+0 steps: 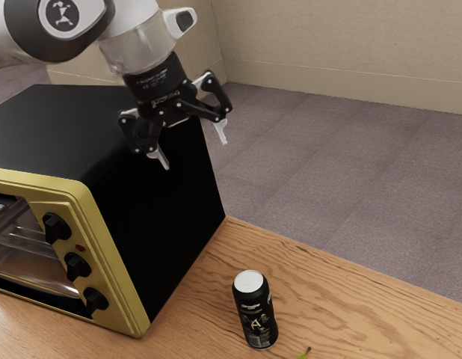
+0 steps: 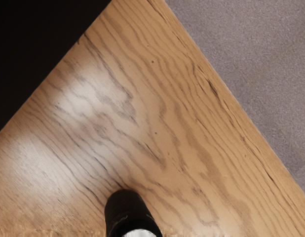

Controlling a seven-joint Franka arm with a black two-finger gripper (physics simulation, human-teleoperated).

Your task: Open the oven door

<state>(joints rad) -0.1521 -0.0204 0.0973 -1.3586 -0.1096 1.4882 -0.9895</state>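
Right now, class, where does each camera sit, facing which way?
Exterior view: beside the arm, angled down at the toaster oven and black drink can; the arm and its open jaws show.
Wrist view: at the arm's end, facing down at the wooden tabletop.
Both share the can, the oven's black side, tabletop and carpet.

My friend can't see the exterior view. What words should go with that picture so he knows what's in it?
A robot arm hangs its open, empty gripper near a black oven with a yellow front and three black knobs. A black can with a white top stands on the wooden table, and gray floor lies beyond.
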